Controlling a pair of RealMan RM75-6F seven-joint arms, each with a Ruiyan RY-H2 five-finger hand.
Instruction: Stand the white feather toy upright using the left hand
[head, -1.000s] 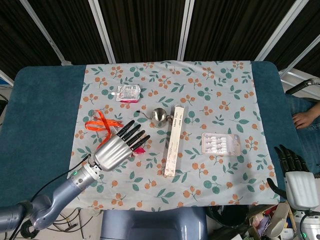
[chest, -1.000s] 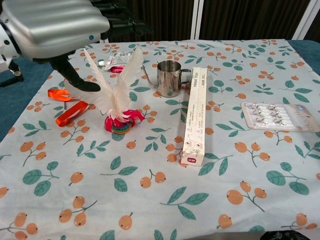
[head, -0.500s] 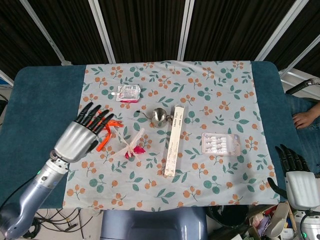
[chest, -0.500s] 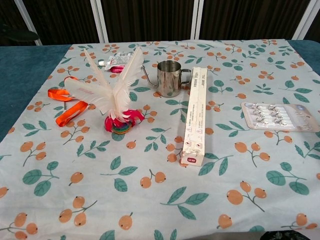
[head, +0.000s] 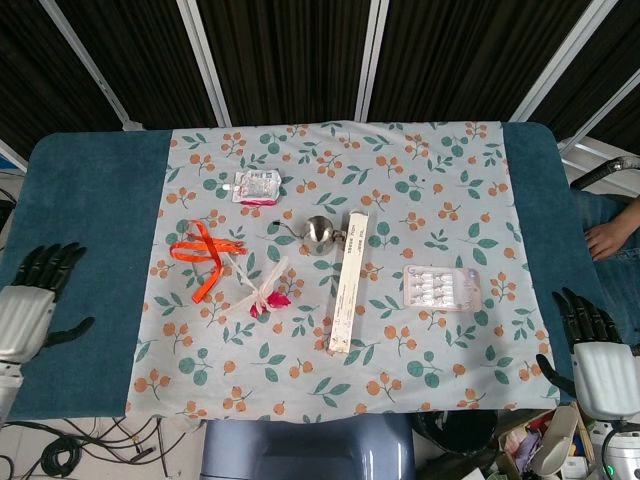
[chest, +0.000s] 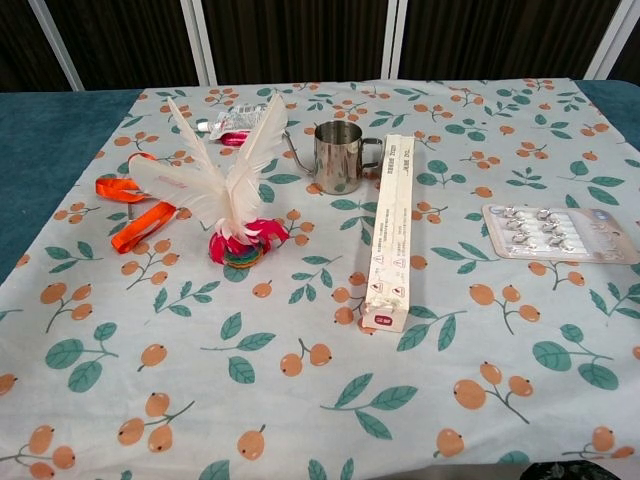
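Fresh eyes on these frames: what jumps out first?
The white feather toy with a pink base stands upright on the floral tablecloth, left of centre, with an orange ribbon beside it. Right of it are a small steel cup and a long white cardboard box. Both hands are raised above the table's side edges: left hand, right hand.

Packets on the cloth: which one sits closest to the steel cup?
The long white box, lying right beside the steel cup. The foil pouch sits further off at the back left, the blister pack far right.
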